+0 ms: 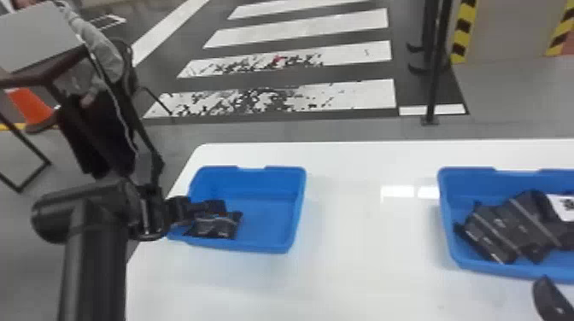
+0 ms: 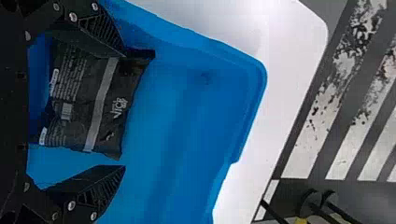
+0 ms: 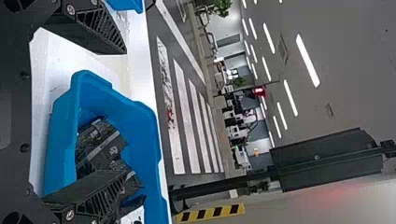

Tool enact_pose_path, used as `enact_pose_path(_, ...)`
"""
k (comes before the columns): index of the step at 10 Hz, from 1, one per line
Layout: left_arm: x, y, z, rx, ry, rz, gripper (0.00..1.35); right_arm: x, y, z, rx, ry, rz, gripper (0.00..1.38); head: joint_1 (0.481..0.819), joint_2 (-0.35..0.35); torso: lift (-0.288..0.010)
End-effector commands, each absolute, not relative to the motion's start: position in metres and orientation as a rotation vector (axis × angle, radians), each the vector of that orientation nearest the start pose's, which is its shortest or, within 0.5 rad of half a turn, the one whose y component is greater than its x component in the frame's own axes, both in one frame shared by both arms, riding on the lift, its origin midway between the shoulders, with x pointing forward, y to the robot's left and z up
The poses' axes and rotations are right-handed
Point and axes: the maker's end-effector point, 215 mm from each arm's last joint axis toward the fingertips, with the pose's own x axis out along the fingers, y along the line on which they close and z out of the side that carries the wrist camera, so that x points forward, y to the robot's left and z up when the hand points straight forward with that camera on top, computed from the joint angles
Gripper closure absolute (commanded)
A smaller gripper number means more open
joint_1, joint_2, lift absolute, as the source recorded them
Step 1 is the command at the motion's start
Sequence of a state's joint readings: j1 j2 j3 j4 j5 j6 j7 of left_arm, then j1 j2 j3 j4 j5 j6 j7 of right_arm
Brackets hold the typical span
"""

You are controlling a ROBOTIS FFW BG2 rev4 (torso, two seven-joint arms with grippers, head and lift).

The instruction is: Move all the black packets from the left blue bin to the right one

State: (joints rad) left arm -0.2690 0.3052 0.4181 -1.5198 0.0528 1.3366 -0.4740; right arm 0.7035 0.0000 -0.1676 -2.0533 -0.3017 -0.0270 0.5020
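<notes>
Straddling a black packet (image 2: 88, 105) in left blue bin (image 1: 267, 222) | your left tool (image 2: 124, 109), apart, probably to grip it | right tool (image 3: 128, 112), apart

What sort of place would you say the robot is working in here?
Probably an indoor test hall: it has crosswalk stripes on the floor, an orange cone, and strip lights along the ceiling.

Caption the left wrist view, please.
Open left claw around a black packet in the left blue bin.
</notes>
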Motion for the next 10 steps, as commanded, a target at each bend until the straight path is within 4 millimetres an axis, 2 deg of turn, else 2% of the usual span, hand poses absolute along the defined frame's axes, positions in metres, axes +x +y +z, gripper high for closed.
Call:
enact_pose_path(1,0.484,0.446,-0.484,-0.399,1.033,0.074,0.32,0.361,-0.216,-0.384,0.25,0.118,0.328,0.11,0.695,0.295,-0.121)
enact_pose_path(2,0.475,0.44,-0.491,-0.431,1.084,0.074,0.64,0.361,-0.217,-0.385,0.256,0.121,0.327,0.11,0.695,0.297,-0.121)
enact_pose_path(3,0.472,0.435,-0.494,-0.43,1.111,0.069,1.04,0.362,-0.217,-0.385,0.262,0.119,0.326,0.11,0.695,0.298,-0.121)
enact_pose_path(4,0.468,0.434,-0.496,-0.422,1.128,0.072,1.19,0.362,-0.217,-0.386,0.271,0.121,0.326,0.11,0.695,0.294,-0.121)
enact_pose_path(6,0.472,0.436,-0.496,-0.405,1.107,0.062,1.2,0.361,-0.216,-0.386,0.283,0.118,0.329,0.11,0.695,0.29,-0.121)
enact_pose_path(7,0.487,0.429,-0.487,-0.402,1.047,0.013,1.2,0.36,-0.217,-0.385,0.286,0.117,0.33,0.11,0.695,0.29,-0.121)
enact_pose_path(10,0.52,0.386,-0.427,-0.352,0.841,-0.15,1.2,0.36,-0.216,-0.382,0.289,0.113,0.332,0.11,0.695,0.256,-0.121)
